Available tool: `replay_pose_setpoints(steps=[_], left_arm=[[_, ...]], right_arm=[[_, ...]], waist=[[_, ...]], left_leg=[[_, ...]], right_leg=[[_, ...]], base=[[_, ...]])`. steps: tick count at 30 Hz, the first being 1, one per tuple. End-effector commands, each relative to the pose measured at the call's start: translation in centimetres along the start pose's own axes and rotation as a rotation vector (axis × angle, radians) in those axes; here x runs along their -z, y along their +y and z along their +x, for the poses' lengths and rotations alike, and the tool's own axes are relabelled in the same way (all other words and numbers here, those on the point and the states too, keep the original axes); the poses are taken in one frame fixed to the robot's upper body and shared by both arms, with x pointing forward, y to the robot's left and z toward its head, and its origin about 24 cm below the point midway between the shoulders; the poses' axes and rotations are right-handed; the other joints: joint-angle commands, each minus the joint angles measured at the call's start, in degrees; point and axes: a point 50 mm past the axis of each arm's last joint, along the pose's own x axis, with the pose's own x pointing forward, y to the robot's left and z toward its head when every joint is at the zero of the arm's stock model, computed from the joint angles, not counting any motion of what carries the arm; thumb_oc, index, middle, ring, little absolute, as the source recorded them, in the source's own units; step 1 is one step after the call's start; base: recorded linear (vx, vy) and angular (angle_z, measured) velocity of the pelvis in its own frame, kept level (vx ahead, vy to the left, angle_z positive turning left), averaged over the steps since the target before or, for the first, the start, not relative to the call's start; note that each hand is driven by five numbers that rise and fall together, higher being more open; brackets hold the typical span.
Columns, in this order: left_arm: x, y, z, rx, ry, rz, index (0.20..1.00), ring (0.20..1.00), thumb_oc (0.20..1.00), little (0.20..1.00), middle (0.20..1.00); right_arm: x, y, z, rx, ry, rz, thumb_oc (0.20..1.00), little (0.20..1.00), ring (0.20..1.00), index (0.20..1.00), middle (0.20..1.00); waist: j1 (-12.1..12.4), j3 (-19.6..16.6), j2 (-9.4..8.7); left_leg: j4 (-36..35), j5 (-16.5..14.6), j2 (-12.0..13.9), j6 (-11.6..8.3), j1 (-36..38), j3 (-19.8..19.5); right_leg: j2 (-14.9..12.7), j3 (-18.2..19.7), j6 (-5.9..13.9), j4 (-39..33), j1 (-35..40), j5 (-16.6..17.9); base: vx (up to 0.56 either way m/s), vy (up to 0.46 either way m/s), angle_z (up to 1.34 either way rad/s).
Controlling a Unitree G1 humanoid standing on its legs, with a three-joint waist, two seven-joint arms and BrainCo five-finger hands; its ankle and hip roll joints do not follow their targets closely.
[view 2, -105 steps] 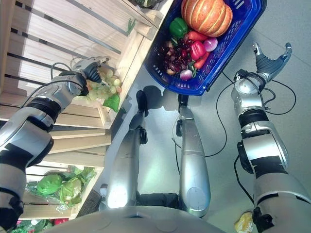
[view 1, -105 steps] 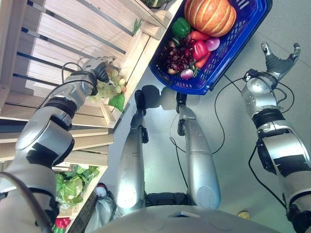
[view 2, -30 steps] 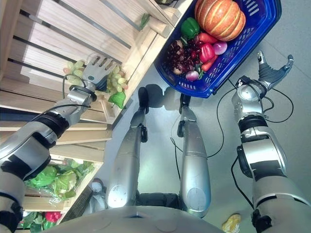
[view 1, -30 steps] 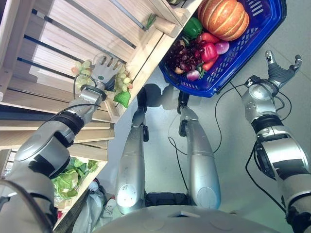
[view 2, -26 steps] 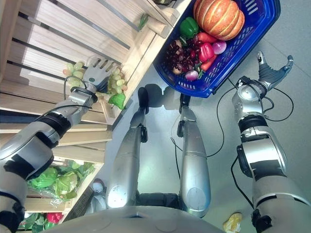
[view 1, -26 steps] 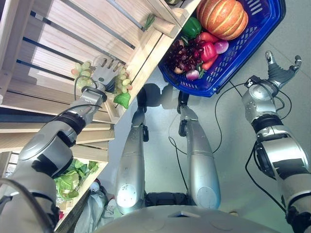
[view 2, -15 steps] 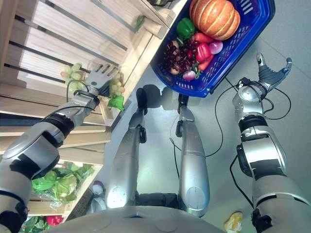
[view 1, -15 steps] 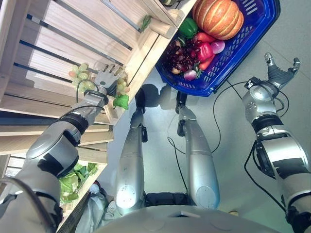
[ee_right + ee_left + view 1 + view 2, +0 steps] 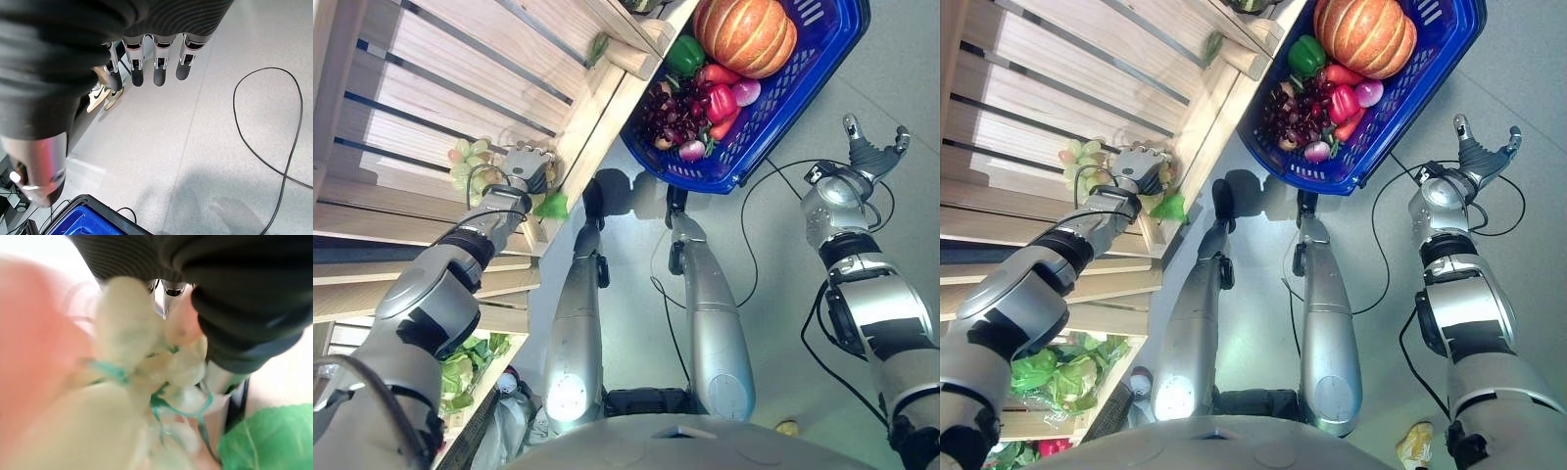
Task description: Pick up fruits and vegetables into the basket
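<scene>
Your left hand is on the bunch of pale green grapes in the slatted wooden crate, fingers still partly open and closing over the cluster, so it is not yet clamped on the grapes. In the left wrist view the dark ribbed cover sits against pale berries threaded with thin green stems, and a green leaf shows at one corner; the fingertips themselves are hidden there, so how far they reach around the grapes cannot be told.

Judge the bunch as light but loose: berries hang from thin stems, they will swing and may slip or pull free if you pinch a few at the edge. Take it around the middle or near the main stem, gather several berries in the curl, and lift gently.

Your right hand hangs over the grey floor, well apart from everything, fingers straight and spread, holding nothing.

Out from the crate, the blue plastic basket stands on the floor beside the wooden shelf. It already holds an orange ribbed pumpkin, a green bell pepper, dark red grapes and red peppers.

The eye views give you the path from crate to basket; the left wrist view gives the contact alone. The right wrist view shows a basket corner and a person's shoes nearby.
</scene>
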Motion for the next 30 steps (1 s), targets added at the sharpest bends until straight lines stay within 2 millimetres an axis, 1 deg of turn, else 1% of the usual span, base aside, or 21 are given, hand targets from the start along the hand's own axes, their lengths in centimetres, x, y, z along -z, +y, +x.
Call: replay_pose_setpoints(steps=[1, 12, 15, 16, 20, 22, 23, 25, 26, 27, 28, 29, 30], left_arm=[[-0.4, -4.7, -1.9, 0.155, 0.016, -0.053, 0.200, 0.200, 0.200, 0.200, 0.200], [-0.3, -5.2, -2.1, 0.168, 0.027, -0.058, 0.200, 0.200, 0.200, 0.200, 0.200], [-0.2, -5.1, -2.1, 0.164, 0.047, -0.123, 0.200, 0.200, 0.200, 0.200, 0.200], [0.0, -5.0, -2.1, 0.143, 0.093, -0.276, 0.200, 0.200, 0.200, 0.200, 0.200], [0.1, -4.1, -1.8, 0.035, 0.175, -0.683, 0.200, 0.200, 0.200, 0.200, 0.200], [0.5, -2.8, -1.6, -0.054, 0.177, -0.926, 0.200, 0.200, 0.200, 0.200, 0.200], [0.5, -2.8, -1.6, -0.054, 0.177, -0.926, 0.200, 0.200, 0.200, 0.200, 0.200], [1.1, -0.3, -1.2, -0.170, 0.118, -1.232, 0.200, 0.200, 0.200, 0.200, 0.200], [1.1, 0.4, -1.1, -0.195, 0.094, -1.290, 0.200, 0.200, 0.200, 0.200, 0.200], [1.1, 0.6, -1.1, -0.199, 0.088, -1.304, 0.200, 0.200, 0.200, 0.200, 0.200], [1.4, 1.6, -1.2, -0.247, 0.039, -1.438, 0.200, 0.200, 0.200, 0.200, 0.200], [1.4, 1.7, -1.2, -0.256, 0.031, -1.455, 0.200, 0.200, 0.200, 0.200, 0.200], [1.5, 2.6, -1.2, -0.299, -0.008, -1.537, 0.200, 0.200, 0.200, 0.200, 0.200]], right_arm=[[0.1, -1.2, 0.5, 0.046, -0.007, 0.033, 1.000, 1.000, 1.000, 1.000, 1.000], [-0.6, -0.9, 0.5, 0.040, -0.032, 0.028, 1.000, 1.000, 1.000, 1.000, 1.000], [-0.7, -0.7, 0.4, 0.035, -0.038, 0.025, 1.000, 1.000, 1.000, 1.000, 1.000], [-0.8, -0.5, 0.3, 0.032, -0.042, 0.025, 1.000, 1.000, 1.000, 1.000, 1.000], [-0.9, -0.2, 0.0, 0.016, -0.062, 0.030, 1.000, 1.000, 1.000, 1.000, 1.000], [-1.1, -0.1, -0.2, -0.004, -0.083, 0.031, 1.000, 1.000, 1.000, 1.000, 1.000], [-1.1, -0.1, -0.2, -0.004, -0.083, 0.031, 1.000, 1.000, 1.000, 1.000, 1.000], [-1.0, 0.4, -1.2, -0.030, -0.117, 0.035, 1.000, 1.000, 1.000, 1.000, 1.000], [-1.1, 0.5, -1.4, -0.031, -0.126, 0.033, 1.000, 1.000, 1.000, 1.000, 1.000], [-1.1, 0.5, -1.5, -0.032, -0.129, 0.032, 1.000, 1.000, 1.000, 1.000, 1.000], [-1.2, 0.6, -1.8, -0.043, -0.151, 0.025, 1.000, 1.000, 1.000, 1.000, 1.000], [-1.2, 0.7, -1.9, -0.044, -0.154, 0.025, 1.000, 1.000, 1.000, 1.000, 1.000], [-1.5, 0.8, -2.0, -0.051, -0.175, 0.019, 1.000, 1.000, 1.000, 1.000, 1.000]], waist=[[1.1, -2.4, -0.99], [1.0, -2.4, -0.55], [1.0, -2.4, -0.50], [1.1, -2.4, -0.40], [1.4, -2.4, -0.18], [1.4, -2.4, -0.13], [1.4, -2.4, -0.13], [1.4, -2.4, 0.06], [1.5, -2.4, 0.14], [1.5, -2.4, 0.18], [1.6, -2.4, 0.42], [1.6, -2.4, 0.47], [1.7, -2.4, 0.68]], left_leg=[[6.6, -6.7, -2.4, 0.85, -1.7, 2.2], [6.7, -6.6, -2.5, 0.86, -1.8, 2.2], [6.6, -6.6, -2.4, 0.79, -1.6, 2.3], [6.7, -6.5, -2.5, 0.77, -1.6, 2.2], [6.5, -6.2, -2.4, 0.80, -1.3, 2.0], [6.4, -6.1, -2.4, 0.74, -1.2, 1.9], [6.4, -6.1, -2.4, 0.74, -1.2, 1.9], [6.2, -5.9, -2.5, 0.67, -0.8, 1.8], [6.2, -5.9, -2.6, 0.71, -0.6, 1.7], [6.2, -6.0, -2.6, 0.72, -0.6, 1.7], [6.0, -6.0, -2.7, 0.76, -0.2, 1.7], [5.9, -6.0, -2.7, 0.78, -0.1, 1.7], [5.6, -5.9, -2.8, 0.80, 0.2, 1.6]], right_leg=[[2.5, 1.4, 5.54, -2.3, 1.7, 1.9], [2.5, 1.6, 5.33, -2.3, 1.5, 1.8], [2.5, 1.7, 5.34, -2.3, 1.7, 1.8], [2.5, 1.8, 5.27, -2.2, 1.7, 1.8], [2.7, 1.9, 5.11, -1.9, 1.8, 1.7], [2.7, 2.0, 5.11, -1.8, 1.9, 1.6], [2.7, 2.0, 5.11, -1.8, 1.9, 1.6], [2.6, 2.0, 5.12, -1.4, 2.1, 1.3], [2.6, 2.0, 5.14, -1.3, 2.2, 1.2], [2.6, 2.0, 5.16, -1.3, 2.3, 1.2], [2.5, 1.9, 5.23, -1.1, 2.4, 1.1], [2.4, 1.8, 5.24, -1.1, 2.5, 1.1], [2.3, 1.8, 5.24, -1.1, 2.7, 1.0]], base=[[0.00, 0.000, 0.00], [0.00, 0.000, 0.00], [0.00, 0.000, 0.00], [0.00, 0.000, 0.00], [0.00, 0.000, 0.00], [0.00, 0.000, 0.00], [0.00, 0.000, 0.00], [0.00, 0.000, 0.00], [0.00, 0.000, 0.00], [0.00, 0.000, 0.00], [0.00, 0.000, 0.00], [0.00, 0.000, 0.00], [0.00, 0.000, 0.00]])
